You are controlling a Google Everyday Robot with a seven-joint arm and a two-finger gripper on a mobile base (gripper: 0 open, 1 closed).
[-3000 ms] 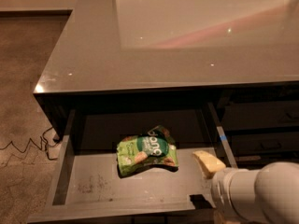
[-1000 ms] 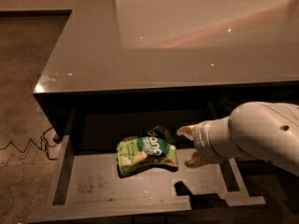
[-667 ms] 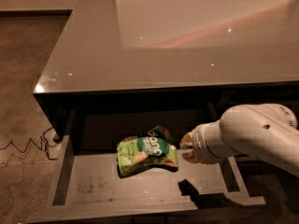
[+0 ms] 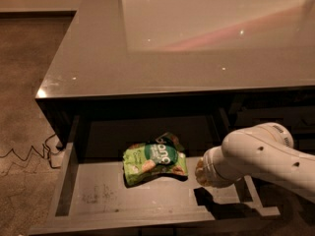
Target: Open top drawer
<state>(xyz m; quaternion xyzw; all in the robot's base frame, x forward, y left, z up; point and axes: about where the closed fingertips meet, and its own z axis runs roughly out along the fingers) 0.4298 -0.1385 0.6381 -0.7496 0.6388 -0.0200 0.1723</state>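
The top drawer [image 4: 98, 193] stands pulled well out beneath the grey countertop [image 4: 98, 58], a green snack bag [image 4: 155, 162] on its floor. My gripper [image 4: 201, 173] hangs inside, just right of the bag; apart or together, I cannot tell. If I pull out carelessly, I could catch the drawer's right wall or drag the bag, nudging the drawer back in.

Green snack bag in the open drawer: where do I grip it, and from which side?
The green snack bag lies flat on the top drawer floor, so come from above and pinch its raised crumpled far edge. The gripper sits just right of it.
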